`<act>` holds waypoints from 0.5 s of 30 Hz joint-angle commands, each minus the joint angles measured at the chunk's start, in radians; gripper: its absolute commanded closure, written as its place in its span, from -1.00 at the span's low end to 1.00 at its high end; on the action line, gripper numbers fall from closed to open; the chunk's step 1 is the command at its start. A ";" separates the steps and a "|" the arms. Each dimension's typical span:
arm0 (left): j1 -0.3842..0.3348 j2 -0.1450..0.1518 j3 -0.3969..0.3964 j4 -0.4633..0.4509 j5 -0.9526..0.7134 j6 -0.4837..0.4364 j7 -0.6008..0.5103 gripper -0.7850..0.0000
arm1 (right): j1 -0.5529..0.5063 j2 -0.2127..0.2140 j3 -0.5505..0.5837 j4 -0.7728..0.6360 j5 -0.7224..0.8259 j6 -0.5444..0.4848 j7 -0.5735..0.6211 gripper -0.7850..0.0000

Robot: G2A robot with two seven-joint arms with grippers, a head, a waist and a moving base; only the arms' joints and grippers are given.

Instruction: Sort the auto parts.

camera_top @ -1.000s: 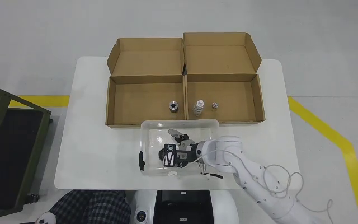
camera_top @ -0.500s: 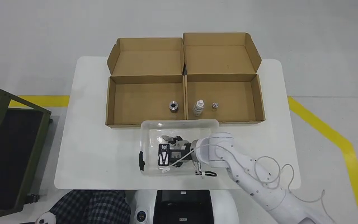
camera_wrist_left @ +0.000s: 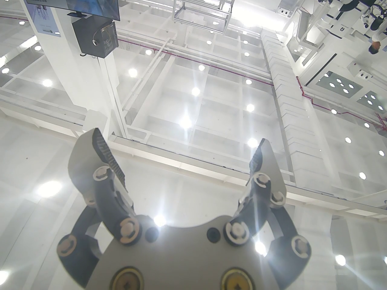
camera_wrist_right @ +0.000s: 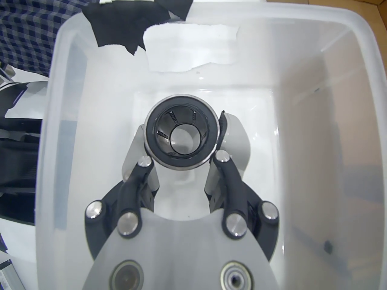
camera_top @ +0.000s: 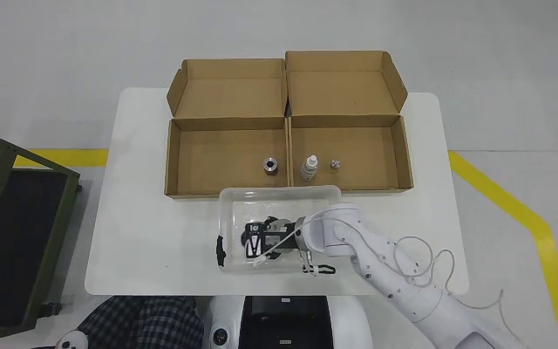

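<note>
The right tool sits low inside the clear plastic tub, its two fingers closed on the sides of a short hollow metal cylinder with a black ring face. Whether the part touches the tub floor I cannot tell. Gripping across the round body likely stops it rolling and leaves the bore free.

The tub walls stand near on both sides of the fingers, and a wall patched with torn black tape lies ahead, so the open way out looks to be straight up.

Just past the tub on the white tabletop, two open brown cardboard boxes sit side by side. The left cardboard box holds a small metal ring. The right cardboard box holds a white bottle-shaped part and a small grey part. The held cylinder resembles the ring, so the left box seems its likely home; the box's near wall must be cleared first.

The left tool points at the ceiling, fingers spread wide with nothing between them
</note>
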 commanded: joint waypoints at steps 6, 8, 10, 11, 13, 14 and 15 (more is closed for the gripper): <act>0.000 0.000 0.000 0.000 0.000 0.000 0.000 -1.00 | -0.019 0.017 0.052 -0.041 0.047 -0.051 -0.025 1.00; 0.000 0.000 0.000 0.000 0.000 0.000 0.000 -1.00 | -0.027 0.024 0.077 -0.053 0.068 -0.068 -0.036 1.00; 0.000 0.000 0.000 0.000 0.000 0.000 0.000 -1.00 | -0.037 0.032 0.102 -0.069 0.088 -0.081 -0.048 1.00; 0.000 0.000 0.000 0.000 0.000 0.000 0.000 -1.00 | -0.041 0.036 0.118 -0.078 0.099 -0.087 -0.055 1.00; 0.000 0.000 0.000 0.000 0.000 0.000 0.000 -1.00 | -0.053 0.044 0.148 -0.100 0.118 -0.103 -0.066 1.00; 0.000 0.000 0.000 0.000 0.000 0.000 0.000 -1.00 | -0.059 0.049 0.165 -0.115 0.130 -0.111 -0.074 1.00; 0.000 0.000 0.000 0.000 0.000 0.000 0.000 -1.00 | -0.066 0.053 0.181 -0.130 0.139 -0.118 -0.078 1.00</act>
